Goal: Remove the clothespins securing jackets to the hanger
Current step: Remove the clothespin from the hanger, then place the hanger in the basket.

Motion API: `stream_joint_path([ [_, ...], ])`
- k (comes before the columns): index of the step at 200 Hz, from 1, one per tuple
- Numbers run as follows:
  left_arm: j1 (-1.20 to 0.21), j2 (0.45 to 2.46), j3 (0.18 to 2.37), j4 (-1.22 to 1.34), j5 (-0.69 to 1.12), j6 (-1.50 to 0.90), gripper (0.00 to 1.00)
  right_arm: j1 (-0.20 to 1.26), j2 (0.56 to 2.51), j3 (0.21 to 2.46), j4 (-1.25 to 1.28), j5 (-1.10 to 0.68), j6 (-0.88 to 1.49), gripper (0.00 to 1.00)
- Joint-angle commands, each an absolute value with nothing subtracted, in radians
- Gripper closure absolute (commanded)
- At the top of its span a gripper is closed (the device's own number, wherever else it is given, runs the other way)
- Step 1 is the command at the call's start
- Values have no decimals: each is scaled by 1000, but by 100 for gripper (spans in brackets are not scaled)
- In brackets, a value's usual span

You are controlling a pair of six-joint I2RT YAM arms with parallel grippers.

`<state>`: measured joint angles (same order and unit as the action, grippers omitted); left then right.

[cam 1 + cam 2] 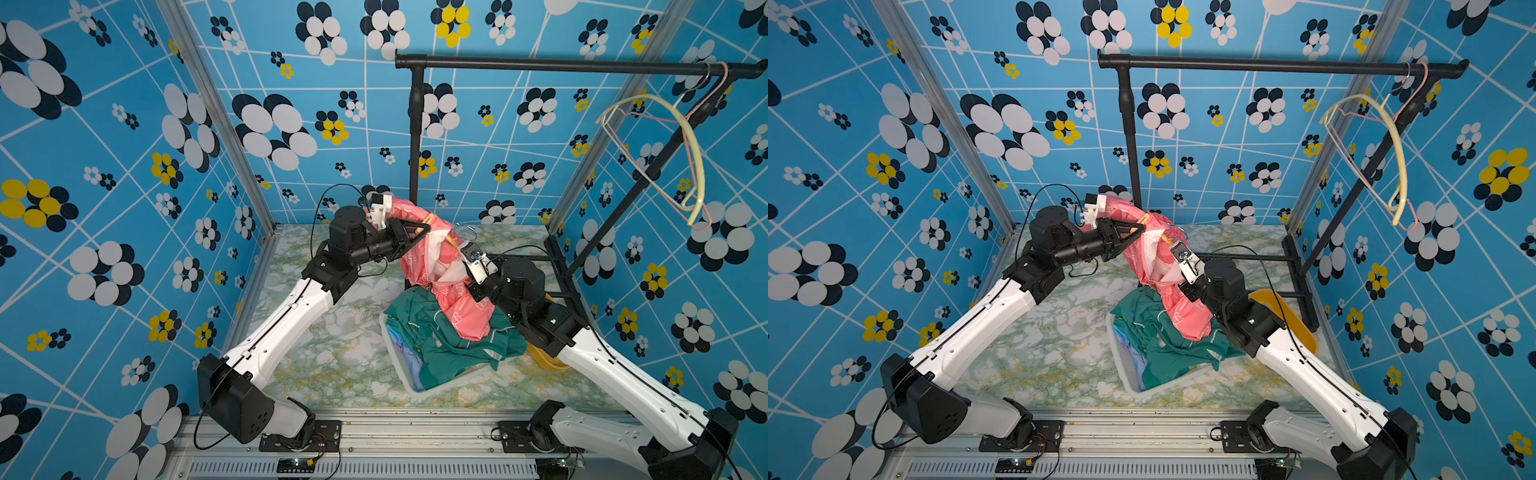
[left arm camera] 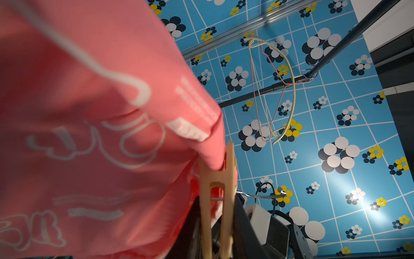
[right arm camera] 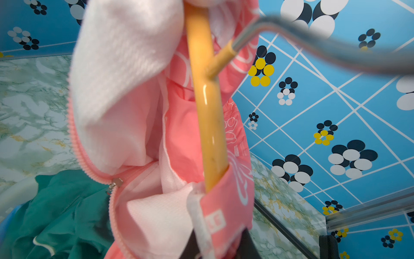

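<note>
My left gripper (image 1: 417, 232) clamps tan spring clothespin (image 2: 216, 201) at 12 o'clock on glossy pink jacket (image 1: 455, 309); right gripper (image 3: 218, 245) grips its shoulder. I fear a half-opened pin dragging fabric.

Black rack (image 1: 582, 65) back right; white basket (image 1: 394, 336) on marble tabletop (image 1: 324, 345); yellow tub (image 1: 1289, 318) beside.

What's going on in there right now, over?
Left gripper shut on tan clothespin, not yet off. Right gripper holding pink jacket on yellow hanger. Nothing blocking.
</note>
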<state>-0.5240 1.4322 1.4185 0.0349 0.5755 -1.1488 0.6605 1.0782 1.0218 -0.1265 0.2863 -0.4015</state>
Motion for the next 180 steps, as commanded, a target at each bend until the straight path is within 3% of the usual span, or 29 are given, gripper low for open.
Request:
stream_joint_path([
  [1,-517,1417,1475,15,562,-1044,100,667,1073,1060,-72,335,-402,100],
  [61,-514,1292,1463,-67,597,-801,100,653,1038,1113,-141,401,-432,100],
  [94,-508,1126,1388,-184,430,-645,100,653,967,1131,-236,393,-433,100],
  [134,-494,931,1359,-265,222,-543,100,653,821,1135,-371,266,-427,100],
  [180,-489,920,1365,-281,167,-517,100,653,610,1146,-350,89,-458,100],
])
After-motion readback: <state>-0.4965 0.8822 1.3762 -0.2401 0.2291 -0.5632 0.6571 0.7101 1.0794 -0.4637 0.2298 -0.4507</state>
